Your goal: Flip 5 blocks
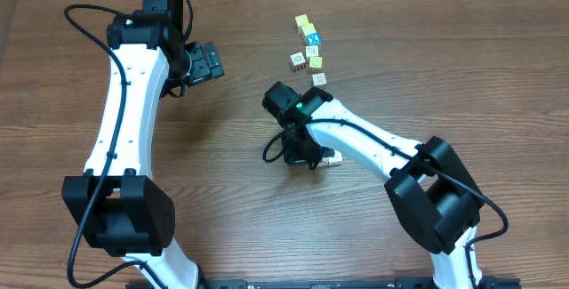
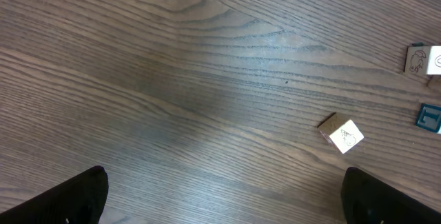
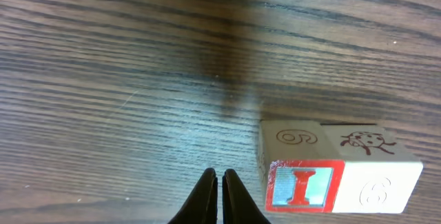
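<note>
Overhead view: the left fingers point(image 1: 206, 60) hang spread apart over the worktop point(image 1: 462, 67). A cluster of blocks point(image 1: 318, 79) lies to their right. The right fingers point(image 1: 307, 154) are low, just beside a block pair point(image 1: 332, 158).

Left wrist view: the left fingers point(image 2: 86, 196) stand wide open and hold nothing; one pale block point(image 2: 341, 133) lies ahead.

Right wrist view: the right fingers point(image 3: 210, 196) are pressed together and grip nothing. Just to their right the red "I" block point(image 3: 303, 186) touches the ladybird block point(image 3: 372, 158).

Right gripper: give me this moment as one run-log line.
right gripper: shut, empty, beside two touching blocks, not in contact | left gripper: open, empty, hovering
</note>
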Motion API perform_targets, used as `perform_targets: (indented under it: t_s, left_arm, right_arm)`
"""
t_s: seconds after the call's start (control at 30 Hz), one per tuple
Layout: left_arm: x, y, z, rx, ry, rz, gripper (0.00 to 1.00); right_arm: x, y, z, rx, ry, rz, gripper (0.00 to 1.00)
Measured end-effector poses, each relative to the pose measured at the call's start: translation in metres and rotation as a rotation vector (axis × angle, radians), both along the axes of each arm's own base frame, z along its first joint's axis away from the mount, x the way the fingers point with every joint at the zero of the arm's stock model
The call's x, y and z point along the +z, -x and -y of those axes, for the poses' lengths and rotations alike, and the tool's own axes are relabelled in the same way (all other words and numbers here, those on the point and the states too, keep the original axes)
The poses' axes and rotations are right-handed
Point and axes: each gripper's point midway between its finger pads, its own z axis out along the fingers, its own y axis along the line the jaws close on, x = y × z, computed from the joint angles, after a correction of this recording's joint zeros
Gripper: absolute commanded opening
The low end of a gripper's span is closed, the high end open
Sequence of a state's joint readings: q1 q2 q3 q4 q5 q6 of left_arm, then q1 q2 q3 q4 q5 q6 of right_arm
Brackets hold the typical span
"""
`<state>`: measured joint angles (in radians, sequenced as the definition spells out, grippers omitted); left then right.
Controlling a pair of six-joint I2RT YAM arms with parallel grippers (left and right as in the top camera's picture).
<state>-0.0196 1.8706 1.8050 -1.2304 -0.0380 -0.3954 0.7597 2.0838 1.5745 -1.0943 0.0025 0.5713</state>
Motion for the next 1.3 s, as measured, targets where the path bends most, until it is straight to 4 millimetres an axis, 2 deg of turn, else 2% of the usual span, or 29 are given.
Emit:
perform_targets:
  t_s: [0.1,0.13,0.2,0.27,0.33,0.47,0.6,0.87,0.97,1.2,1.3]
  left_arm:
    - [0.0,0.0,0.0,0.0,0.0,0.0,1.0]
    - [0.0,0.0,0.0,0.0,0.0,-0.001,1.0]
    - [0.0,0.0,0.0,0.0,0.0,0.0,1.0]
    - [0.0,0.0,0.0,0.0,0.0,0.0,1.0]
    - [0.0,0.0,0.0,0.0,0.0,0.0,1.0]
    - [0.0,0.0,0.0,0.0,0.0,0.0,1.0]
    - [0.0,0.0,0.0,0.001,0.001,0.001,1.0]
    - [0.007,-0.021,0.006,0.007,0.037,0.09,1.0]
    - [0.007,-0.022,0.014,-0.008,0.085,0.094,1.0]
    - [0.006,-0.006,0.053,-0.075,0.249,0.027,1.0]
    - [0.006,0.005,0.084,-0.144,0.284,-0.008,1.0]
  right_arm:
    - [0.012,-0.018,-0.001,-0.013,-0.031,0.024,0.12]
    - [0.02,-0.03,0.001,-0.025,-0.05,0.042,0.17]
    - [0.03,-0.05,0.009,-0.05,-0.074,0.07,0.49]
    - [0.036,-0.069,0.027,-0.079,-0.082,0.086,1.0]
    - [0.036,-0.081,0.052,-0.125,-0.067,0.079,1.0]
    - [0.034,-0.093,0.116,-0.253,-0.018,0.018,1.0]
    - [0.034,-0.112,0.159,-0.357,-0.02,0.035,1.0]
    - [0.038,-0.151,0.196,-0.457,-0.064,0.149,1.0]
    - [0.04,-0.163,0.205,-0.48,-0.079,0.191,1.0]
    - [0.043,-0.175,0.208,-0.49,-0.097,0.237,1.0]
    - [0.043,-0.176,0.208,-0.49,-0.098,0.241,1.0]
